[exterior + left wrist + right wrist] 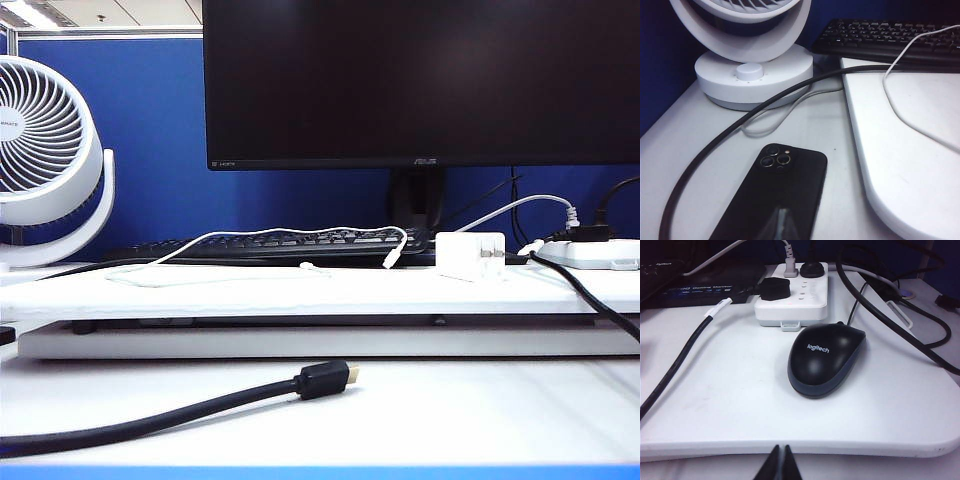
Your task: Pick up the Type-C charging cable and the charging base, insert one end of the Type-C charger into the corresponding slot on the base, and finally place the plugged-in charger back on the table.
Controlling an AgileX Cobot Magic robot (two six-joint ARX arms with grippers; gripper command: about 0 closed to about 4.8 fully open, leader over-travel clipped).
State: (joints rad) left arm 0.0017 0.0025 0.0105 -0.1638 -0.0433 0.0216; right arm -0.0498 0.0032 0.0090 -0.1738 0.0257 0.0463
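Left tool (781,225) clenched, empty, low over the bench (700,145), tips just above a black phone (785,185) lying face down. Beyond the phone, a thick black cable (730,127) curving across, and farther off a white fan (752,70) on its round foot. To one side of the tool, the raised white slab (900,165), with a loop of the thin white cord (900,107) lying on it and running toward a black keyboard (880,37).

Right tool (780,462) clenched too, holding nothing, hovering at the near edge of the slab. Ahead of it a black mouse (827,360); past that a white power strip (792,297) with several plugs in it.

No tool visible from the exterior camera. There, cord (290,233) draped along the front of the keyboard, one plug end hanging down near the base (470,256). Base standing upright on the slab, prongs facing the power strip, apart from the cord's plug. Black gold-tipped cable (320,380) on the lower bench in front.
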